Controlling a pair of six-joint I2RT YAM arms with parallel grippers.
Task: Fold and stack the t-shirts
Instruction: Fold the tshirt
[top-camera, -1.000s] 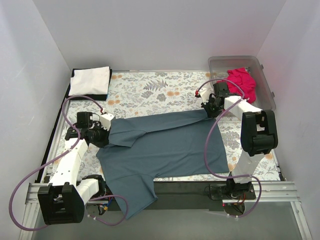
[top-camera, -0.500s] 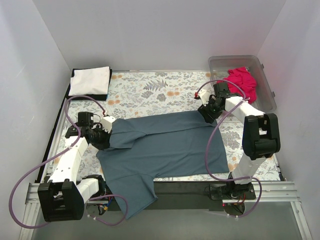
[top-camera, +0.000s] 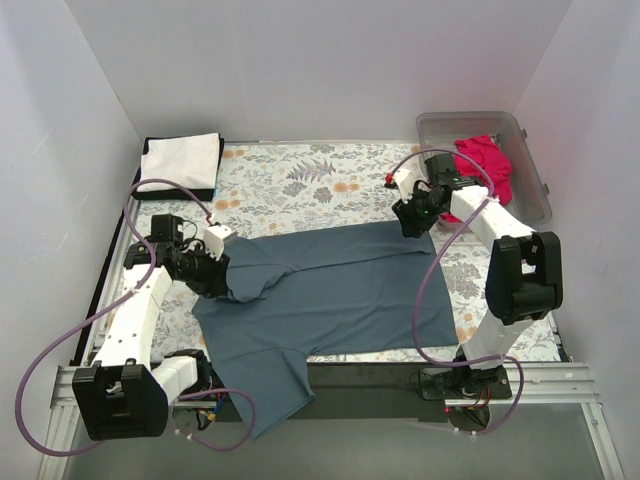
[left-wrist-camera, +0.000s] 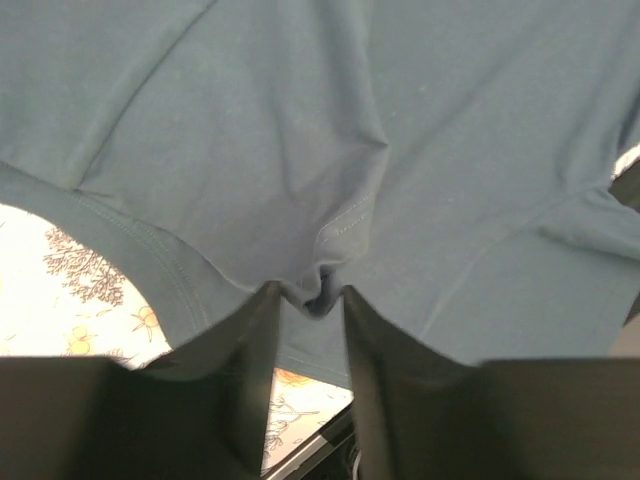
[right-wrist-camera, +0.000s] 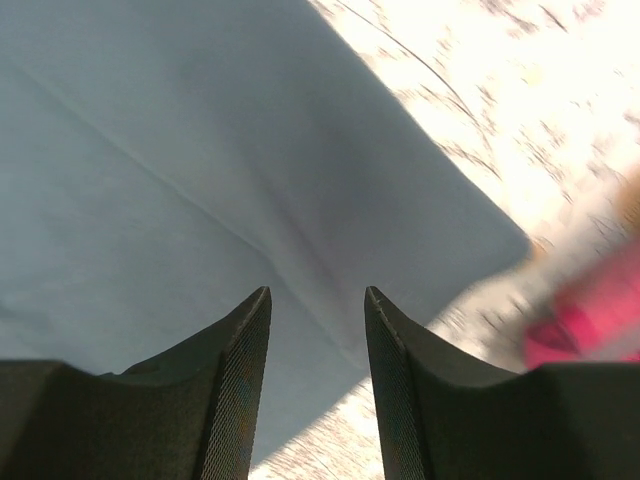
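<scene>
Left end effector pinching slate-blue t-shirt fold, right end effector spread above.

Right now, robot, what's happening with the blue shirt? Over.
Left gripper jaws parted, a pinch of dark slate-blue fabric t-shirt between them. Right gripper open above its corner. Nothing in the way.

The right claw has let go of the slate-blue t-shirt and lifted away. The shirt's far edge now lies flat. The left claw has loosened.
</scene>
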